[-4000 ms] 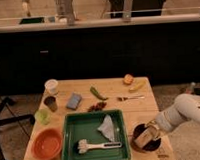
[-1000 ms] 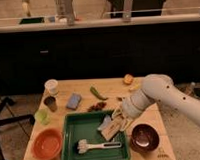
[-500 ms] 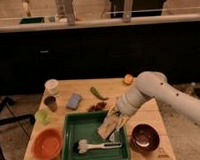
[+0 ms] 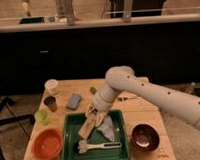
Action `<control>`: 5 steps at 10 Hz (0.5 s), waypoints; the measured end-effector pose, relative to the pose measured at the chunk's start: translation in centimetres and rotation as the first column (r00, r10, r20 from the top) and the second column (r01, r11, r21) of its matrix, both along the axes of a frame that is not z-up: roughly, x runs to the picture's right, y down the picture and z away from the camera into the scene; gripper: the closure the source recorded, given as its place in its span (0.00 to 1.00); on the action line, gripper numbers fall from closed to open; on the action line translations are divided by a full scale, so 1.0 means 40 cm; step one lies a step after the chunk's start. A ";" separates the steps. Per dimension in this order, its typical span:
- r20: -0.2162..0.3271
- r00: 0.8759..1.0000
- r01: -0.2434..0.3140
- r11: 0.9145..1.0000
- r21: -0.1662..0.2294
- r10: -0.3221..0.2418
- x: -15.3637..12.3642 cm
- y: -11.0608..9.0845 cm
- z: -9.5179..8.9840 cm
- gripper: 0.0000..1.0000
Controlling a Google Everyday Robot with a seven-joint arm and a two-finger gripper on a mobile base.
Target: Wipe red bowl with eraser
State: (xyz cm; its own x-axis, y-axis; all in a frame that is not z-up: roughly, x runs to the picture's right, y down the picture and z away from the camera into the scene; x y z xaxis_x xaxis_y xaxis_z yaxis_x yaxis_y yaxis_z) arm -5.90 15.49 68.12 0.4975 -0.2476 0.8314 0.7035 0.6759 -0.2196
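Wood-topped bench (image 4: 141, 115) seen from the front, only one camera view to go on. The white arm (image 4: 149, 95) reaches in from the right, and the pincer (image 4: 95, 116) sits over the back half of the green tray (image 4: 68, 146). It's clamped onto the eraser (image 4: 86, 130), a tan block that hangs tilted with its lower end pointing down-left into the tray. I can't tell if that end touches the tray floor.

The red bowl (image 4: 46, 144) is at the front-left corner of the bench, just beside the tray's left wall and clear of the eraser. Inside the tray there's a white-handled scrub brush (image 4: 100, 145) lying along the front, with its head right under the eraser's low end, plus a crumpled pale cloth (image 4: 108, 128) (or paper, hard to say). A dark glossy bowl (image 4: 144, 137) sits right of the tray. Behind the tray on the left are a blue-grey sponge (image 4: 73, 100) and a white cup (image 4: 52, 86).
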 end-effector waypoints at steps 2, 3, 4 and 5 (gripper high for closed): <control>0.056 0.995 0.081 0.997 -0.011 -0.080 -0.115 0.009 0.016 1.00; 0.075 0.991 0.110 0.994 -0.014 -0.109 -0.153 0.011 0.022 1.00; 0.093 0.987 0.134 0.991 -0.015 -0.132 -0.181 0.012 0.026 1.00; 0.114 0.981 0.161 0.987 -0.015 -0.158 -0.215 0.012 0.033 1.00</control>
State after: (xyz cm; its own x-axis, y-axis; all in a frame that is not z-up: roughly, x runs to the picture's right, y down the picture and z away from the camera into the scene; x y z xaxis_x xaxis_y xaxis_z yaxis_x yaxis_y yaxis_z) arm -14.50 15.99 69.43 0.3569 -0.2958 0.8860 0.8227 0.5488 -0.1482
